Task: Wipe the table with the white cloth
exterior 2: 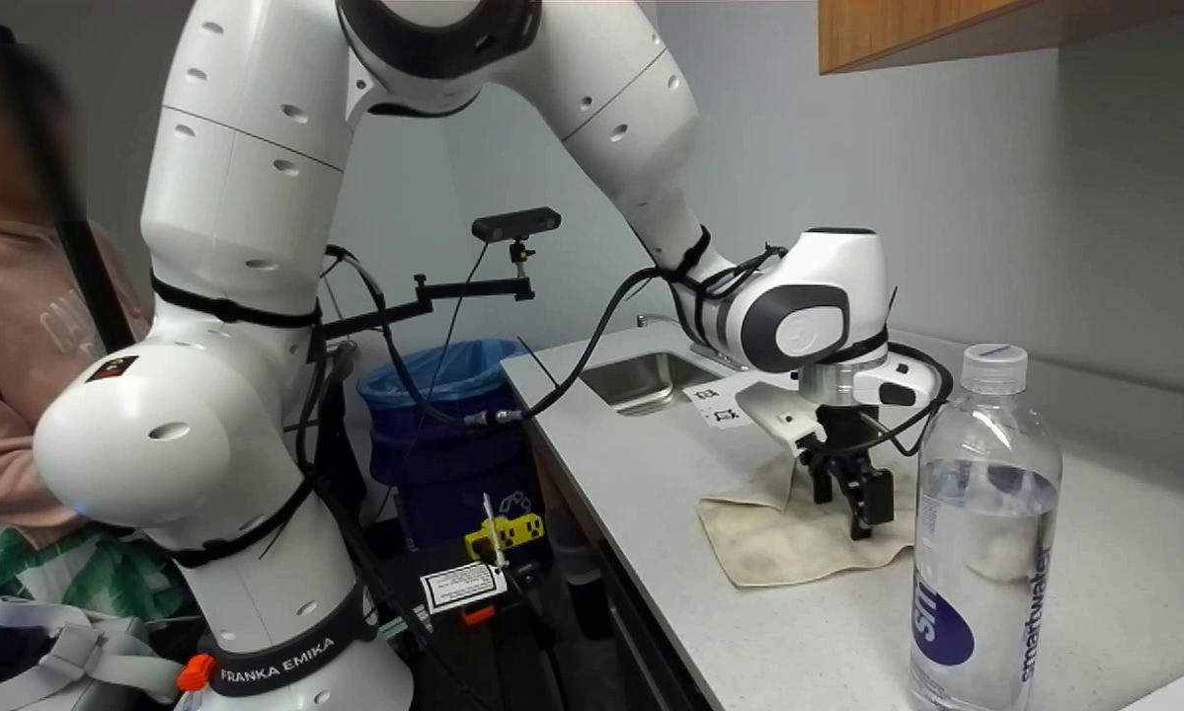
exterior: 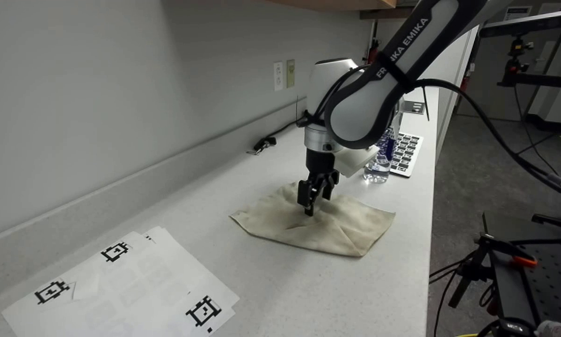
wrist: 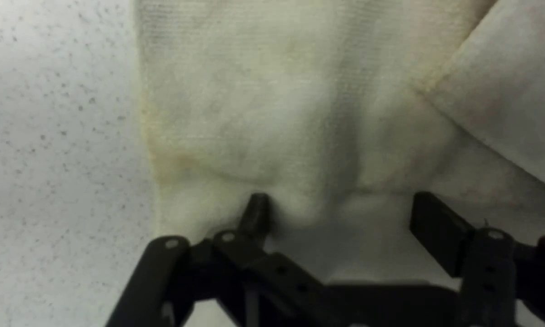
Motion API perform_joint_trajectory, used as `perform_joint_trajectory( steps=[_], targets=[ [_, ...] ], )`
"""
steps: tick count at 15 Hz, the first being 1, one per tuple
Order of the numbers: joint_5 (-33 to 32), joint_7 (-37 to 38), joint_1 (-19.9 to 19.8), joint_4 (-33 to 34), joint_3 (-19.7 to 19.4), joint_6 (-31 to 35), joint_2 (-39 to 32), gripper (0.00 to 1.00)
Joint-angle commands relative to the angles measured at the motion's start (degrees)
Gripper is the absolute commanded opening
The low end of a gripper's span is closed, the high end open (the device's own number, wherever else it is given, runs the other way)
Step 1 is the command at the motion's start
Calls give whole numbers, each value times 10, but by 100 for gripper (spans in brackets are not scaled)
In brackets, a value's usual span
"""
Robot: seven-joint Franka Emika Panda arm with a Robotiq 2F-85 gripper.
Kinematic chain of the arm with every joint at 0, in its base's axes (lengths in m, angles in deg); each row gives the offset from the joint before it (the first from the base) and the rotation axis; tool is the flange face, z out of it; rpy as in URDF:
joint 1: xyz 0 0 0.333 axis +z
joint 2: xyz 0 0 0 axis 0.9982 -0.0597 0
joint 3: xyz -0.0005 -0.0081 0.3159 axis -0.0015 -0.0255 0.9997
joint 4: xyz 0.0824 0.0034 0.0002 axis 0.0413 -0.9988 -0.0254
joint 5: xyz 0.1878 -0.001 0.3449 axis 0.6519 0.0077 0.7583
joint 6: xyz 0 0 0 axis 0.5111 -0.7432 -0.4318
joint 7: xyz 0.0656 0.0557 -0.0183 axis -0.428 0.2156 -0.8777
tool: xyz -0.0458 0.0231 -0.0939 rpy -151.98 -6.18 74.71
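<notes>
In an exterior view: my fingers (exterior: 304,193) point down over the off-white cloth (exterior: 315,234), a little right of and below frame centre. They stand parted; one tip appears to touch the fabric, the other I cannot judge from here. Cloth lies spread and creased on the pale worktop (exterior: 378,292), its right corner toward the worktop's long edge. Lower left: overlapping printed marker sheets (exterior: 144,285), well apart from the cloth. Black-and-white marker board (exterior: 407,152) right of centre, above the cloth in the frame. Upper middle: white wall outlet (exterior: 278,76).

In an exterior view: my white arm (exterior 2: 256,207) rises at left, crosses the top and drops to right of centre, where the cloth lies under my fingers. Smartwater bottle (exterior 2: 986,583) upright, lower right, nearer the camera than the cloth. Steel sink (exterior 2: 641,380) mid-frame, blue bin (exterior 2: 463,474) left of the worktop, person in a pink top (exterior 2: 29,395) at the left edge, head blurred.

Wrist view: fingers enter from the bottom, released, well spread, low centre and low right. Loose cloth with a soft crease shows between them; a folded-over flap lies upper right, speckled worktop along the left.
</notes>
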Motion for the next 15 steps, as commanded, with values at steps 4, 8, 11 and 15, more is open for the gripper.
perform_joint_trajectory(
  steps=[4, 8, 11, 15],
  targets=[
    [6, -7, -6, 22, -3, 10, -16, 29],
    [0, 0, -2, 19, -10, 14, -5, 1],
    [-21, 6, 7, 20, -26, 22, 0, 0],
    [-31, 7, 4, 32, -36, 38, -15, 1]
  ],
)
